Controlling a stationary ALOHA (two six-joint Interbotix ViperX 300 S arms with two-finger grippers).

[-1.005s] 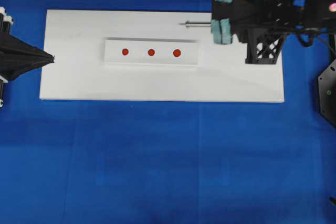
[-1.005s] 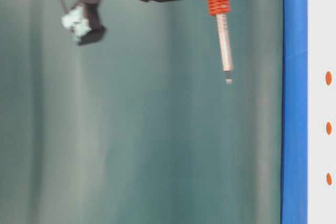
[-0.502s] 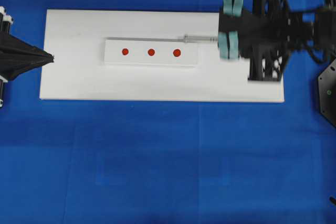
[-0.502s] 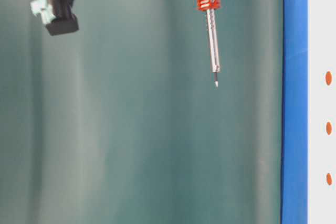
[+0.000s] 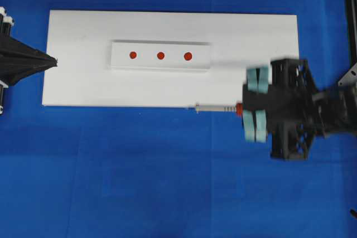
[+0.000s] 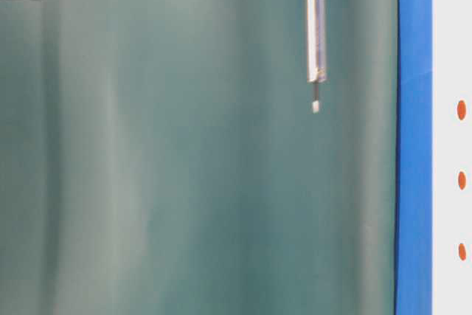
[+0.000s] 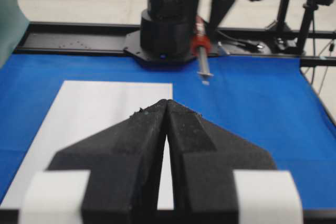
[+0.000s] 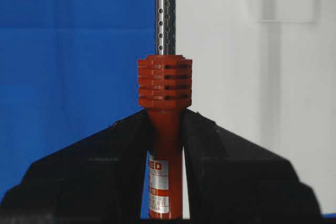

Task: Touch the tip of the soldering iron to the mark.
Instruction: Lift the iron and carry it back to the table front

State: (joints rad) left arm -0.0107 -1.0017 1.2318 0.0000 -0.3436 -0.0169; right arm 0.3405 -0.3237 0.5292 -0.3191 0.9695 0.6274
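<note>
My right gripper (image 5: 245, 110) (image 8: 165, 116) is shut on the soldering iron's red-orange handle (image 8: 165, 129), just behind the ribbed collar (image 8: 165, 82). The silver shaft (image 5: 215, 107) (image 6: 316, 27) points left, held in the air. Its tip (image 5: 196, 106) (image 6: 316, 105) hangs over the front edge of the white board (image 5: 83, 82). The mark (image 5: 160, 56) (image 6: 462, 180) is the middle red dot on the white block (image 5: 146, 59), farther back and left of the tip. My left gripper (image 5: 54, 62) (image 7: 167, 103) is shut and empty at the board's left edge.
Blue cloth (image 5: 167, 182) covers the table around the board. The right arm's black base (image 7: 168, 19) stands at the far end in the left wrist view. Another red dot (image 5: 188, 56) lies right of the mark and one (image 5: 133, 55) lies left of it.
The right arm has carried the iron from the board's back edge toward the front edge. The grip is unchanged. The left arm has not moved.
</note>
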